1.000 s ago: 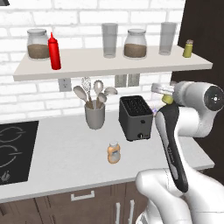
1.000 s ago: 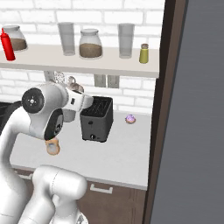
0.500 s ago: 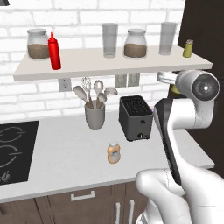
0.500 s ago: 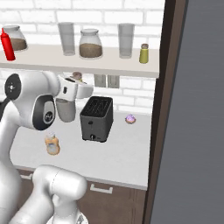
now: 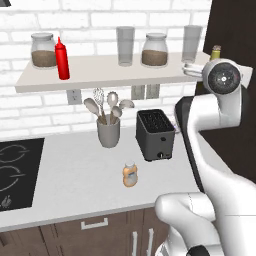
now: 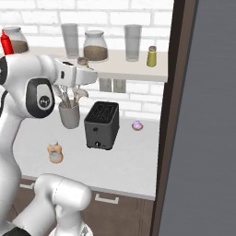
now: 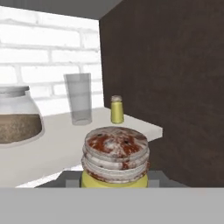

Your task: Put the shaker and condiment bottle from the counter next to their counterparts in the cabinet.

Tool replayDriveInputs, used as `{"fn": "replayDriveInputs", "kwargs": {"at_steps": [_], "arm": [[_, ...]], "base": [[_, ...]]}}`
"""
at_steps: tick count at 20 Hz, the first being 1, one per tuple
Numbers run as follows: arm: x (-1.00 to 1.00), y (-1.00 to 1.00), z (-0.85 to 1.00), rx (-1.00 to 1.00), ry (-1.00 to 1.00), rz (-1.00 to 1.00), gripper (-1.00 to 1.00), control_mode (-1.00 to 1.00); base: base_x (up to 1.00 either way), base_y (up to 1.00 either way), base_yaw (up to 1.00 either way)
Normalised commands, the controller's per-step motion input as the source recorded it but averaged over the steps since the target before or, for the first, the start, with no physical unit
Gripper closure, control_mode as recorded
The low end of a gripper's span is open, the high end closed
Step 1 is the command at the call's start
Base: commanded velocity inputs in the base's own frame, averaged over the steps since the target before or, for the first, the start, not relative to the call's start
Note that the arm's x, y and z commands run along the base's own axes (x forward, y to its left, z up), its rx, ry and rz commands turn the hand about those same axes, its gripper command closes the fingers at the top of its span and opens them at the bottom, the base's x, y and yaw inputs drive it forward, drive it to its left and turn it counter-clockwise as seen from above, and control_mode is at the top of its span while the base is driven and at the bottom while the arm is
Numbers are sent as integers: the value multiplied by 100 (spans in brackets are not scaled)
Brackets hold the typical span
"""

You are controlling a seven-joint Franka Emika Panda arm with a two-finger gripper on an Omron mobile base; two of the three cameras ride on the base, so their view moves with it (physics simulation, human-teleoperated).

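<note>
My gripper [image 6: 85,67] is shut on the shaker [image 7: 114,153], an olive-yellow cylinder with a brown-speckled cap, held upright at the level of the cabinet shelf [image 5: 100,75], just in front of its edge. Its counterpart, a second shaker [image 7: 116,109], stands at the shelf's right end [image 6: 151,56], beside the dark wall. The tall red squeeze bottle [image 5: 62,59] stands on the left part of the shelf. Down on the counter [image 5: 75,175] the squat orange condiment bottle [image 5: 129,175] stands alone in front of the toaster, far below the gripper.
Two jars [image 5: 154,50] and two empty glasses [image 7: 78,104] line the shelf. A black toaster [image 5: 155,134], a utensil holder [image 5: 108,131] and a small pink item [image 6: 137,125] sit on the counter, with the hob [image 5: 15,172] at left. A dark panel [image 7: 166,87] closes the shelf's right end.
The arm has lifted the hand, with the shaker in it, from in front of the toaster up to shelf height. The condiment bottle stays where it was.
</note>
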Motion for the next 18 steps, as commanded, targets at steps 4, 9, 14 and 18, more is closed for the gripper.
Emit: {"fn": "replayDriveInputs", "kwargs": {"at_steps": [4,9,14,18], "arm": [[4,-30,10,0,0,-7,100,-100],[16,-34,0,0,0,-2,100,-100],[37,-25,-11,0,-4,0,100,-100],[46,-16,-9,-2,-15,0,100,-100]], "base": [[0,0,0],[0,0,0],[0,0,0],[0,0,0]]}}
